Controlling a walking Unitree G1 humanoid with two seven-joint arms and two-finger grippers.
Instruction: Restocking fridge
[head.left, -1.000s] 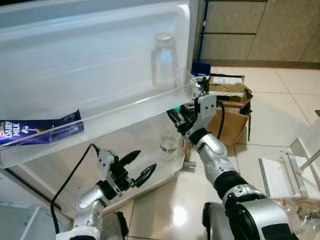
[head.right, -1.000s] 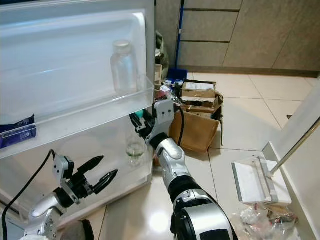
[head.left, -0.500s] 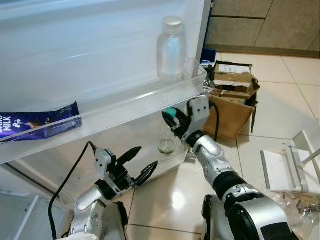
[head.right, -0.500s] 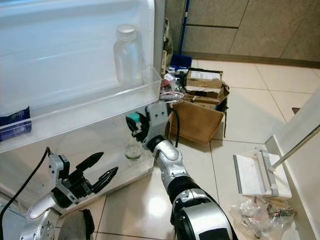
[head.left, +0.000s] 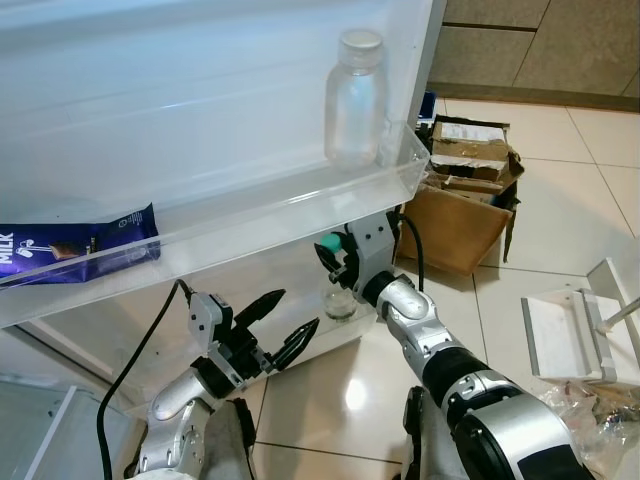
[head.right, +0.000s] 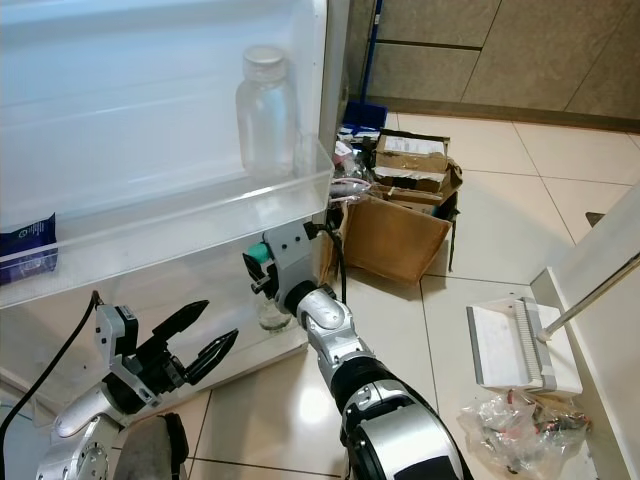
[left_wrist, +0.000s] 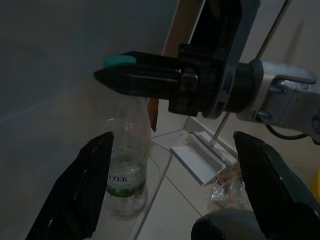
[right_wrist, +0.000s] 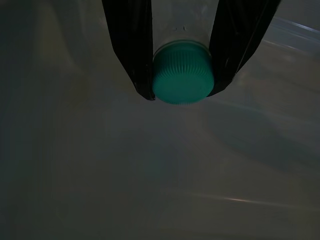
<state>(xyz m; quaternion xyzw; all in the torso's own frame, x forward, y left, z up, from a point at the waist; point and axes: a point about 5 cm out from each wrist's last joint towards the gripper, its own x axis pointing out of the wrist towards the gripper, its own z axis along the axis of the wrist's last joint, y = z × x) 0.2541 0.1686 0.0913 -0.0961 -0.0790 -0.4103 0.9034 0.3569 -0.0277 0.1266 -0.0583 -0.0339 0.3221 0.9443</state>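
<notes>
Glossy tiled floor (head.left: 350, 400). Left pincer (head.left: 280, 333) hovers low, fingers apart. Right pincer (head.left: 333, 257) is clamped on the green cap (right_wrist: 183, 75) of a bottle (head.left: 339, 300) standing in the lower door bin (head.left: 300, 350). Upper shelf (head.left: 260, 215) holds a chocolate pack (head.left: 75, 248) and jar (head.left: 355, 100). Beyond, cardboard boxes (head.left: 465, 190) and cabinets (head.right: 500, 50).

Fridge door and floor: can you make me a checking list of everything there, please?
Surface: fridge door shelf, clear plastic; tiled floor below.
Job's things: green-capped bottle upright in the lower door bin; jar and chocolate bar on the upper shelf.
Clutter: cardboard boxes, dustpan, crumpled plastic bag.
Grippers: right gripper shut on the bottle's cap; left gripper open, apart from the bottle.
Cables: black cable along the left arm.
Surroundings: cabinets behind.
</notes>
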